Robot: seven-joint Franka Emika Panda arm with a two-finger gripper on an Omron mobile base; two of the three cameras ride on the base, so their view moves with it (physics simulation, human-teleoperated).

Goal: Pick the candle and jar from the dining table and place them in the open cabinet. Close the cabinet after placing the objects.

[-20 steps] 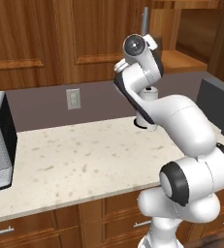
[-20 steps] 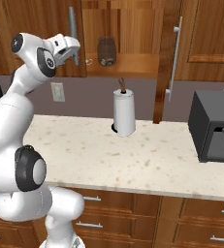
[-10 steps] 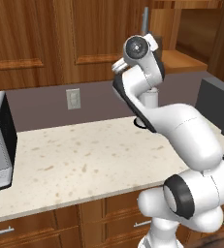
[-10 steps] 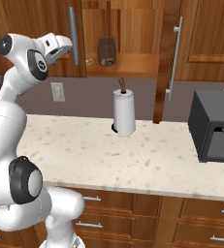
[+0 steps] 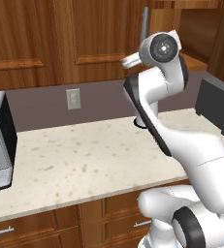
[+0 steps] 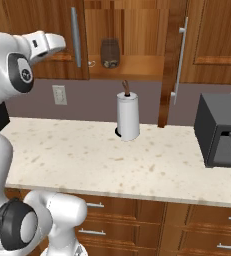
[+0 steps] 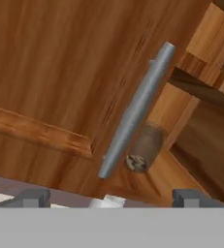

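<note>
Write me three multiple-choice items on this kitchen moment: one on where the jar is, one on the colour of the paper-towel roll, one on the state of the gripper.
1. Where is the jar?
A. On the counter beside the paper-towel roll
B. On the shelf inside the open cabinet
C. Between the gripper's fingers

2. What colour is the paper-towel roll?
A. White
B. Dark brown
C. Grey

3. What is the state of the gripper?
A. Shut on the jar
B. Shut on the door handle
C. Open and holding nothing

Answers: 1 B, the right base view shows the jar standing on the shelf of the cabinet, above the counter. 2 A, the roll on the counter is white with a dark core on top. 3 C, the hand view shows its two fingertips wide apart with nothing between them, the handle farther ahead.
</note>
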